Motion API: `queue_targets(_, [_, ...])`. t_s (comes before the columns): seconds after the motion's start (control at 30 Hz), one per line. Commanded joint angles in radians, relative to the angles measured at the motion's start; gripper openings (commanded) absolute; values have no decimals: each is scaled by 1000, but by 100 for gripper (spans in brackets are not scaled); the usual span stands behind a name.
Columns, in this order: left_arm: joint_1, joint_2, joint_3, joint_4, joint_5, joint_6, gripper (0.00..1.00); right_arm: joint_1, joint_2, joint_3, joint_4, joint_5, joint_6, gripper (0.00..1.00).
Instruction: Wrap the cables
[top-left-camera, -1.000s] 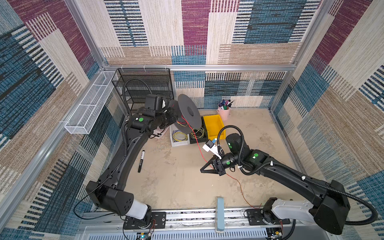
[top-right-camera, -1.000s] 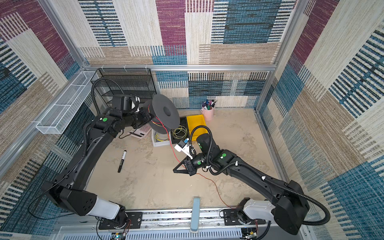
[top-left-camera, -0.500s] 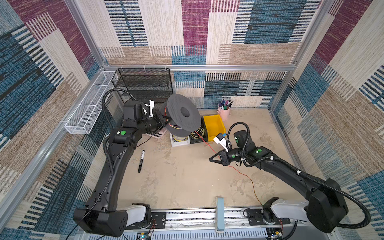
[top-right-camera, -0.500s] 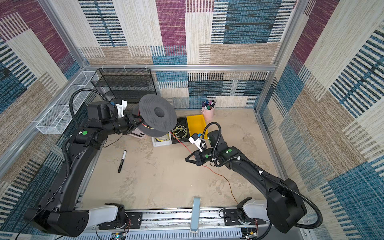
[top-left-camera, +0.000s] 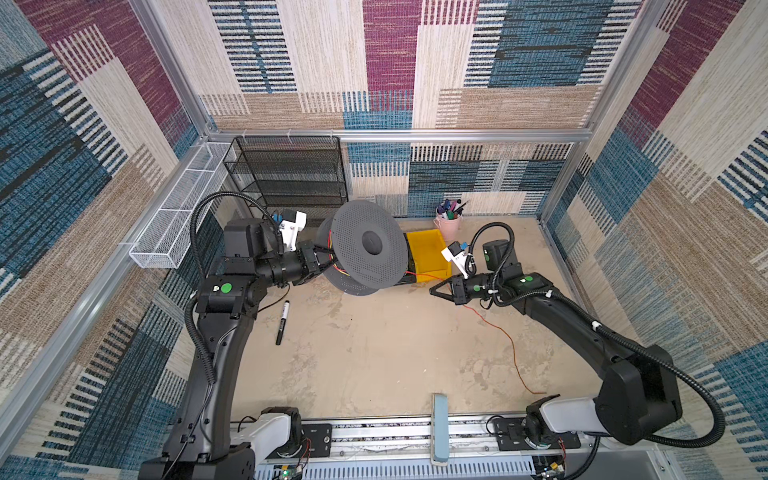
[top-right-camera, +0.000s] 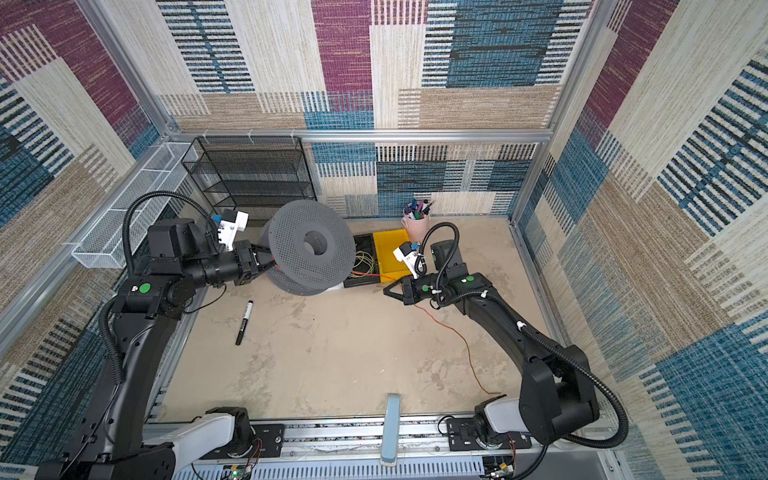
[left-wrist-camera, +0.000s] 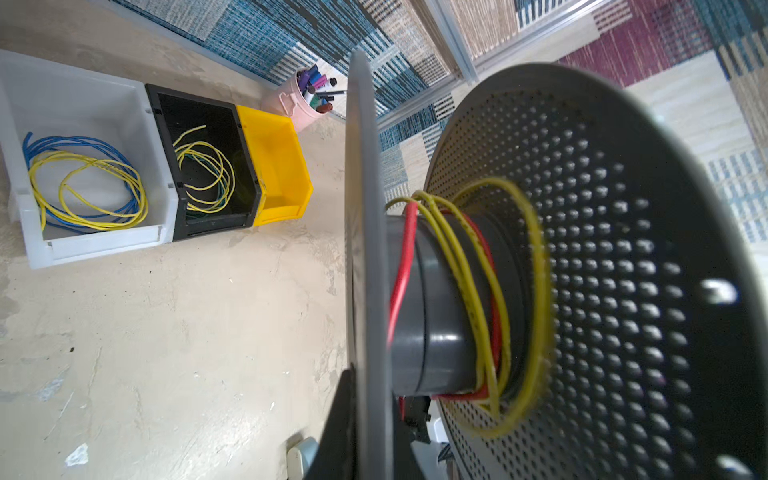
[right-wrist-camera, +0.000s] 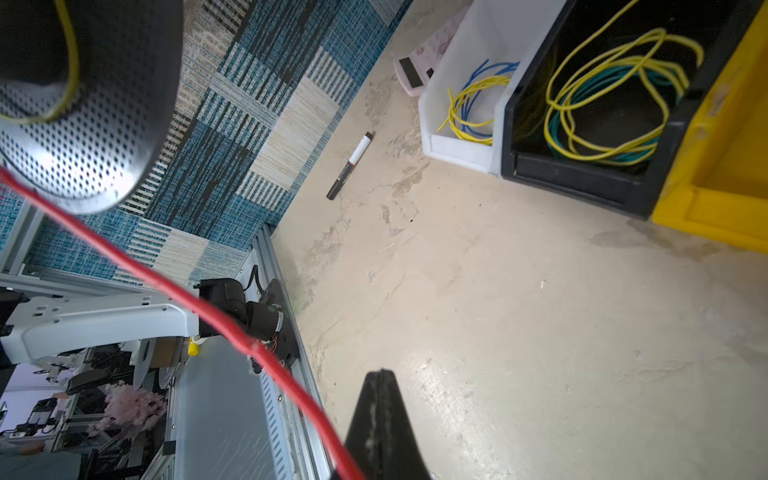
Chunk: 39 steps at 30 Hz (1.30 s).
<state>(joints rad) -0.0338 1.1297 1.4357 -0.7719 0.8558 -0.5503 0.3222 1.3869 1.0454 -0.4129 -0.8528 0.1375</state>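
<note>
Black left gripper (top-left-camera: 323, 261): pinching the rim of one flange of grey spool (top-left-camera: 370, 249). Spool lifted off table (top-left-camera: 374, 365) and tilted, at far centre over the bins.

On the hub, left wrist view: a few turns of red-orange wire (left-wrist-camera: 401, 270), mixed with loose loops of yellow wire (left-wrist-camera: 471, 299).

Right gripper (top-left-camera: 432, 292): fingers (right-wrist-camera: 376, 415) pressed together, just right of the spool, well above the table. Red-orange wire stretched straight from the spool past those fingers in right wrist view. Pinched at the finger roots or only running alongside: cannot tell.

Beyond right gripper: long tail of the same wire trailing across the table toward near right, free end lying at the near-right edge.

Progress, as a judgement: begun, well short of half. Only a few red turns on the hub, most of the length loose on the table. Left to do: many more turns to take in the tail, then secure the end.

Further out:
- Far centre, in a row: white bin (left-wrist-camera: 99, 243) with blue-and-yellow coil (left-wrist-camera: 83, 183), black bin (left-wrist-camera: 216, 226) with yellow-green coil (left-wrist-camera: 203, 174), yellow bin (left-wrist-camera: 278, 166).
- Left of centre on the table: black marker (top-left-camera: 283, 322).
- Far, right of the bins: pink pen cup (top-left-camera: 449, 224).
</note>
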Motion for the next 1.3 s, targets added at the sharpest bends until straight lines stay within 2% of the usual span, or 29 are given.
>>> queue_targets(0.0, [2, -42, 5, -87, 90, 217, 0, -29, 32, 56, -150, 204, -13, 0])
queue_targets(0.07, [-19, -59, -23, -154, 83, 311, 0, -31, 64, 126, -175, 220, -14, 0])
queue_targets(0.23, [-182, -100, -85, -243, -182, 465, 0, -32, 188, 314, -225, 194, -22, 0])
queue_targets(0.37, [-319, -82, -96, -293, -434, 541, 0, -30, 259, 427, -291, 147, -50, 0])
queue_targets(0.57, [-478, -16, -83, -330, -766, 605, 0, -27, 280, 493, -364, 89, -77, 0])
queue_targets(0.63, [-541, 33, -68, -348, -888, 617, 0, -25, 289, 506, -393, 52, -90, 0])
queue_targets(0.67, [-591, 56, -66, -351, -985, 622, 0, -25, 288, 510, -400, 28, -93, 0])
queue_targets(0.77, [-691, 128, -60, -356, -1198, 629, 0, -25, 283, 517, -400, -79, -92, 0])
queue_targets(0.87, [-740, 169, -40, -354, -1301, 627, 0, -25, 276, 533, -395, -186, -80, 0])
queue_targets(1.0, [-769, 196, 0, -350, -1377, 626, 0, -25, 259, 528, -364, -302, -54, 0])
queue_targets(1.17, [-819, 211, 21, -306, -1445, 662, 0, -26, 209, 441, -182, -420, 74, 0])
queue_targets(1.27, [-831, 238, 41, -307, -1482, 663, 0, -21, 185, 412, -117, -471, 122, 10])
